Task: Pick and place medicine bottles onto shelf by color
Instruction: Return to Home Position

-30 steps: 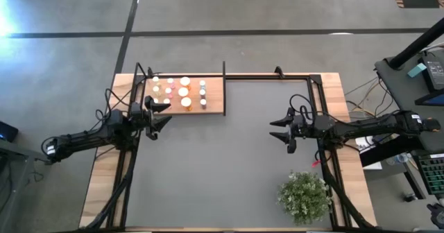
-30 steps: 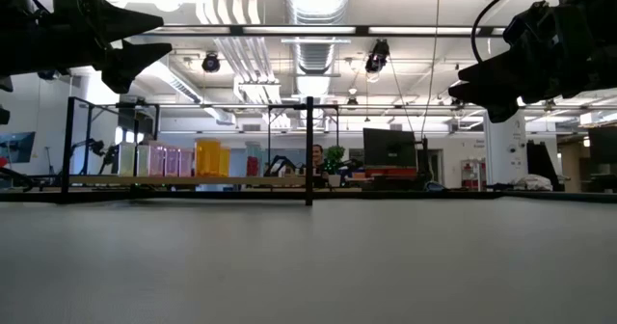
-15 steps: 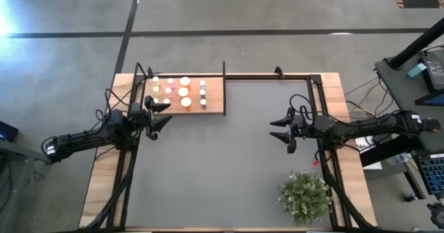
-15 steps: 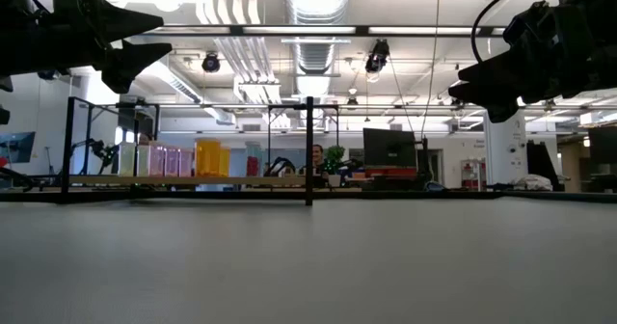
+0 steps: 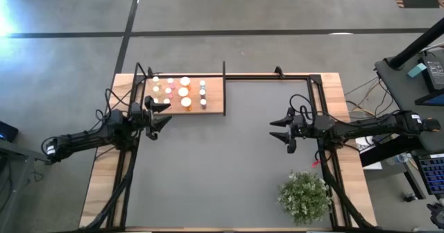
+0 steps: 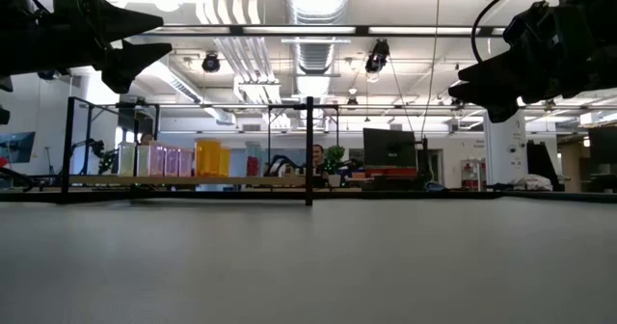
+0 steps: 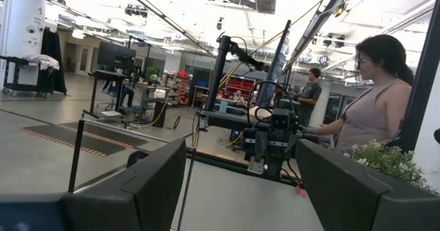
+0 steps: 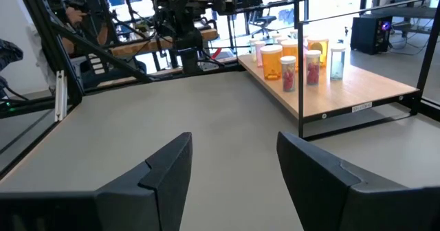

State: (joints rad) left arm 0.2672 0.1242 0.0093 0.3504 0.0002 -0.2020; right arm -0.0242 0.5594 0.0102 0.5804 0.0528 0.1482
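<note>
The medicine bottles (image 5: 179, 91) stand upright in rows on the shelf (image 5: 216, 100), a light-wood board lying in the upper left corner of the desk (image 5: 222, 164) as the high view shows it. The left pincer (image 5: 166, 112) hangs released and empty, raised off the desk just beside the shelf's lower left corner. The right pincer (image 5: 272, 130) is likewise spread and empty, well apart across the desk, with a bushy plant (image 5: 304, 196) near that arm.
</note>
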